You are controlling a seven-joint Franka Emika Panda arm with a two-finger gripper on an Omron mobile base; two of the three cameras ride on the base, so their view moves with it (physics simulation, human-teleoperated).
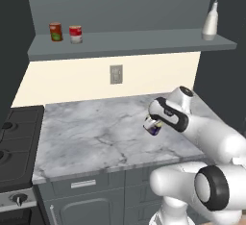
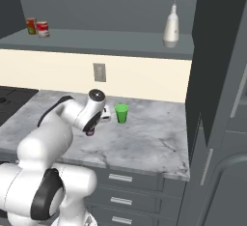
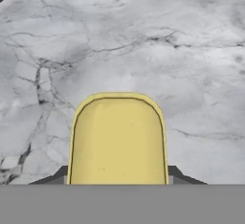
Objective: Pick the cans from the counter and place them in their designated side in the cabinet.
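Left base view: the hand (image 1: 154,124) is clenched on the dark blue can (image 1: 154,127), held just above the marble surface (image 1: 96,132); a weak grip could drop it during the lift to the cabinet shelf (image 1: 129,43), beside the red-and-white can (image 1: 75,34)

Right base view: hand near the green cup (image 2: 121,113), which a swing might clip

Hand view: the can's yellow top (image 3: 118,139) sits between the fingers
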